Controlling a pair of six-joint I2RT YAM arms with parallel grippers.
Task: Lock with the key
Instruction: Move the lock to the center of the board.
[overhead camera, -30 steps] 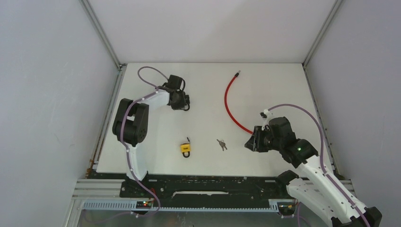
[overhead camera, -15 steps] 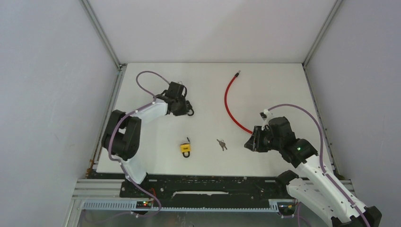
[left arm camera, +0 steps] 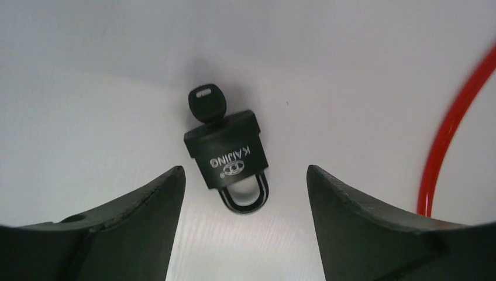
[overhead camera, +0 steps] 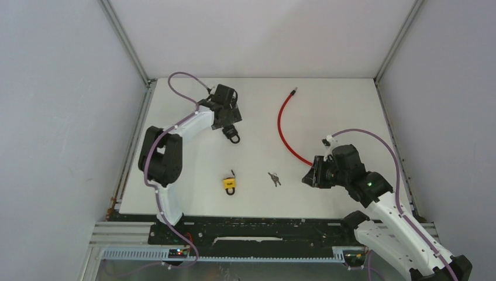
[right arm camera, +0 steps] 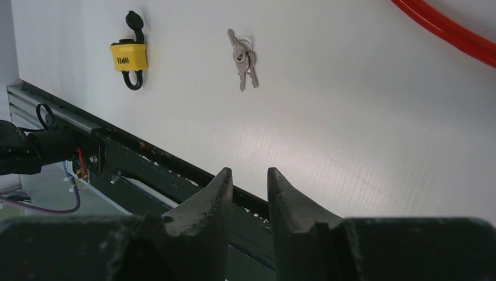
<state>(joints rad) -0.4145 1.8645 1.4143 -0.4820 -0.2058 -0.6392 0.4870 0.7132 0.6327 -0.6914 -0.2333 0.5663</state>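
The left gripper (left arm camera: 244, 175) hangs with its jaws wide apart, holding nothing. Directly below lies the black padlock (left arm camera: 225, 157), flat on the far-left part of the tabletop (overhead camera: 327, 105). Its shackle (left arm camera: 243, 196) points toward the gripper, and the key (left arm camera: 206, 103) sticks out of the opposite end.

To lock it well, I judge one gripper should clamp the body across its flat faces. The other should pinch the key's head squarely and twist about the key's own axis, so the lock does not skid.

The right gripper (right arm camera: 247, 175) is well apart at the near right. Its fingers are only narrowly parted, with nothing between them.

No true container shows; only the black padlock's keyway holds anything, namely that key. A yellow padlock (right arm camera: 127, 58), a loose key bunch (right arm camera: 243, 58) and a red cable (left arm camera: 450, 140) lie elsewhere.
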